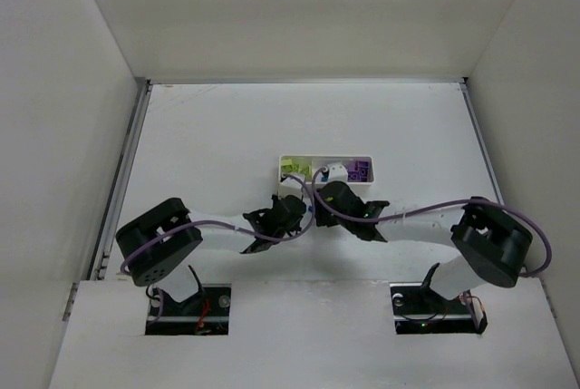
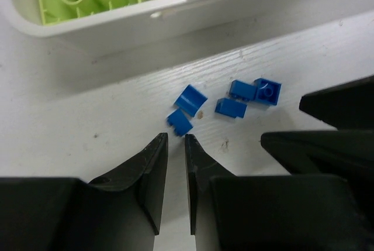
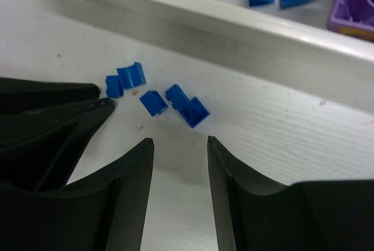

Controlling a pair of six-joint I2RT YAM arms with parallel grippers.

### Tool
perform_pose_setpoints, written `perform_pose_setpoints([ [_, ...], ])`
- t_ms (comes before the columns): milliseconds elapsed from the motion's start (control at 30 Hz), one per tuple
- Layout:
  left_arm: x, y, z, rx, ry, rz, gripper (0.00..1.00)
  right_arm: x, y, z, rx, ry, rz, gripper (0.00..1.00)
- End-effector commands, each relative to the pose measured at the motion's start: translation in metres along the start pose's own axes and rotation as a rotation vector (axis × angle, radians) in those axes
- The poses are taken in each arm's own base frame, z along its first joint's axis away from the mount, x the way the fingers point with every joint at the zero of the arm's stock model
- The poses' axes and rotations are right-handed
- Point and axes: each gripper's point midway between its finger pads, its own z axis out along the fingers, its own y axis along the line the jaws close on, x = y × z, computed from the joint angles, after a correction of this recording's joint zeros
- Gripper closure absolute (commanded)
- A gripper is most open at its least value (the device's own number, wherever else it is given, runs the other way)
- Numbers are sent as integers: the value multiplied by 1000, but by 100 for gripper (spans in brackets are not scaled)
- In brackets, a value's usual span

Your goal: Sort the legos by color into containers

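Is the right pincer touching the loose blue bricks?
Apart: the right wrist view shows bare table between the right pincer and the blue bricks.

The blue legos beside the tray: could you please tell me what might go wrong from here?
The left gripper is part shut, tips just short of one blue lego; it may shove it away. The right gripper, open, stands close beside it, so the two might collide.

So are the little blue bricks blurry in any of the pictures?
Left wrist view: blue bricks sharp, soft grey shadow under the tray. Right wrist view: sharp too, only the black fingers lack detail. Top view: too tiny to judge.
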Motion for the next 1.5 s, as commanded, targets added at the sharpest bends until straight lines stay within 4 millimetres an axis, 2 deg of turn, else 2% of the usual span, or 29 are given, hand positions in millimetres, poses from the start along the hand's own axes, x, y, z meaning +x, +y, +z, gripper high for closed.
perform_pose_setpoints([
  [0, -3, 14, -9, -28, -13, -12, 85, -28, 22, 3, -53, -63, -13, 52],
  [267, -12, 26, -21, -32, -52, -83, 85, -36, 34, 16, -64, -49, -54, 56],
  [433, -24, 35, -32, -15, -89, -145, 85, -30, 34, 23, -45, -4, -72, 60],
  [733, -25, 23, -37, 38, -89, -159, 84, -21, 30, 32, -18, 29, -79, 64],
  [967, -30, 17, -37, 54, -99, -170, 83, -20, 29, 35, -4, 42, -80, 80],
  [1100, -32, 9, -34, 68, -93, -166, 80, -36, 30, 17, -18, -16, -46, 83],
  [1200, -34, 4, -31, 73, -94, -161, 77, -56, 32, -5, -56, -80, -11, 83],
  [1300, -35, 0, -26, 74, -87, -151, 76, -84, 24, -22, -70, -148, 25, 83],
  [1400, -34, -4, -19, 67, -74, -140, 75, -111, 8, -25, -54, -200, 60, 82],
  [1467, -32, -6, -13, 63, -65, -135, 75, -123, -3, -18, -30, -214, 74, 82],
])
